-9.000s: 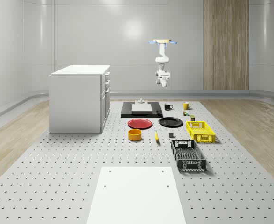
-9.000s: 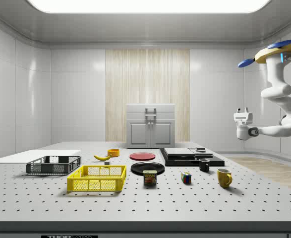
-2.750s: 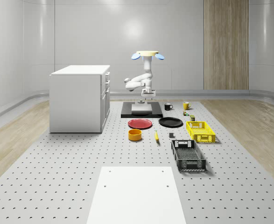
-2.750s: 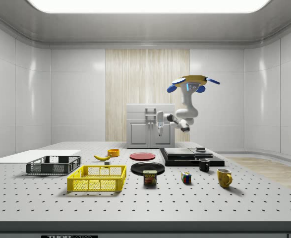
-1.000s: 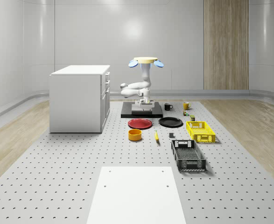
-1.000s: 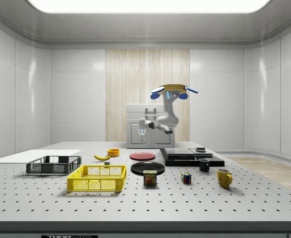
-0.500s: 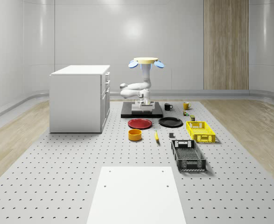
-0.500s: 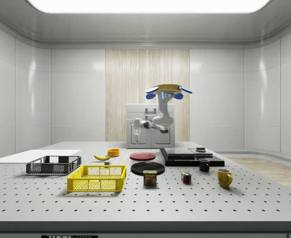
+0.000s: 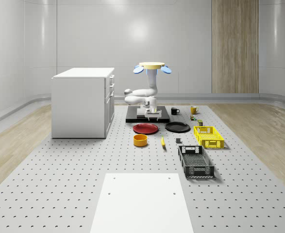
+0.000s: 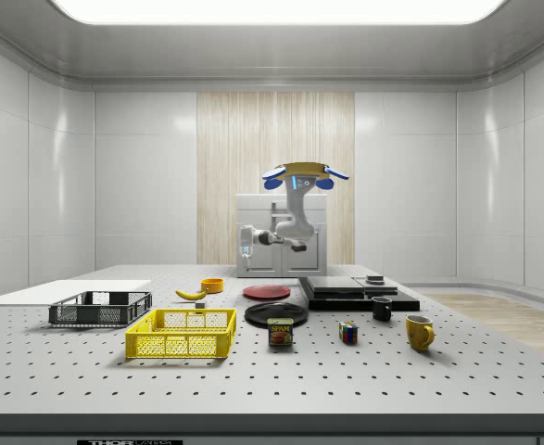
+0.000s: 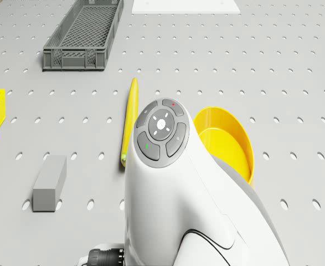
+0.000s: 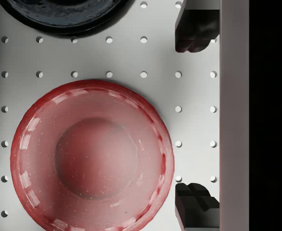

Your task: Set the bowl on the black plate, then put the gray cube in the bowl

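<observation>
Drone (image 9: 151,65): hovering above the near edge of the black slab (image 9: 132,118) at the table's (image 9: 59,170) far end; in the side view well above the tabletop.

Arm (image 11: 162,166): folded toward the whole-scene view's left, then down.

Claw (image 12: 194,118): spread wide and empty, one fingertip (image 12: 193,31) and its partner far apart; pointed straight down at the table beside the red plate (image 12: 90,154), with the slab's edge beyond the plate.

Just changed: carried in from high beyond the table's far end nine seconds back, then across the slab; in the last second lowered slightly and brought off the slab to the red plate's side. No object on the table displaced over that time.

Bowl (image 9: 141,140): yellow, upright on the table, nearer the camera than the red plate in the whole-scene view, just beside the banana (image 11: 130,119); untouched.

Black plate (image 9: 177,127): bare, to the whole-scene view's right of the red plate, close beside it.

Gray cube (image 11: 50,183): a small block on the table beyond the banana from the bowl, near the black plate.

Meaning for the task: approach only, judged from the layout; neither step begun. Claw short of the bowl and too high for a grasp.

Next move, as a judgement: from the red plate to the bowl's rim, then down.
</observation>
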Motion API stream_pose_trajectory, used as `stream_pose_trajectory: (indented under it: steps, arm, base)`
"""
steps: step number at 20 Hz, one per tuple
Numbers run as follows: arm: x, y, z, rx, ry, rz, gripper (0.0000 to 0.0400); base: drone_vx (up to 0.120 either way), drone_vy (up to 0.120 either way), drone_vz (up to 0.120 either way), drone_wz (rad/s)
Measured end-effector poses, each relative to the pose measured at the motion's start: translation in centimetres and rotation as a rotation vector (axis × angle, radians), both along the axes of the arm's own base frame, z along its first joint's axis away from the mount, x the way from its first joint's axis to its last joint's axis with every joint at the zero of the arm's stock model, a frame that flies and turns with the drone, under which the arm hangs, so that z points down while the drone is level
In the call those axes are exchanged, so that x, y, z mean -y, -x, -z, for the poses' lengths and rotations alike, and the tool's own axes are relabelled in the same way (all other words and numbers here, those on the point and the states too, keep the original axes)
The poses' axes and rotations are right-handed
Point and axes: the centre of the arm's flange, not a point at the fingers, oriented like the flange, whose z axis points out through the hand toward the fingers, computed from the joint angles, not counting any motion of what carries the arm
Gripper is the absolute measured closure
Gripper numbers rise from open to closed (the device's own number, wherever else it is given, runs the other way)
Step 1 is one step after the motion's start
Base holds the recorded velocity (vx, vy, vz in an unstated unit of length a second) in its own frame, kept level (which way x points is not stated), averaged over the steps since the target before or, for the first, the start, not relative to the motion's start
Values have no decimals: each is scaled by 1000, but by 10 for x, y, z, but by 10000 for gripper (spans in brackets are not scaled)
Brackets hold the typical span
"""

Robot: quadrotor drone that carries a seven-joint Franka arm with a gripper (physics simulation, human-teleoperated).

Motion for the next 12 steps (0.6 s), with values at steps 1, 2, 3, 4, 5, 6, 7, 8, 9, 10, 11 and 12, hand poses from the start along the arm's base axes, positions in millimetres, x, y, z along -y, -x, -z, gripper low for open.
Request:
stream_pose_trajectory:
  steps: [1,2,3,4,5,6,7,8,9,10,11,12]
  arm:
    - [0,0,0,0,0,0,0]
    - [0,0,0,0,0,0,0]
    - [0,0,0,0,0,0,0]
    - [0,0,0,0,0,0,0]
    - [0,0,0,0,0,0,0]
    - [0,0,0,0,0,0,0]
    - [0,0,0,0,0,0,0]
    - [0,0,0,0,0,0,0]
    - [0,0,0,0,0,0,0]
    - [0,0,0,0,0,0,0]
    - [0,0,0,0,0,0,0]
    - [0,0,0,0,0,0,0]
  base:
    - [120,0,0,0]
    - [120,0,0,0]
    - [120,0,0,0]
    - [120,0,0,0]
    - [120,0,0,0]
    - [120,-80,0,0]
    - [120,-120,0,0]
    - [120,-120,0,0]
    - [120,-120,0,0]
    - [120,-120,0,0]
    - [120,-120,0,0]
    - [120,-40,0,0]
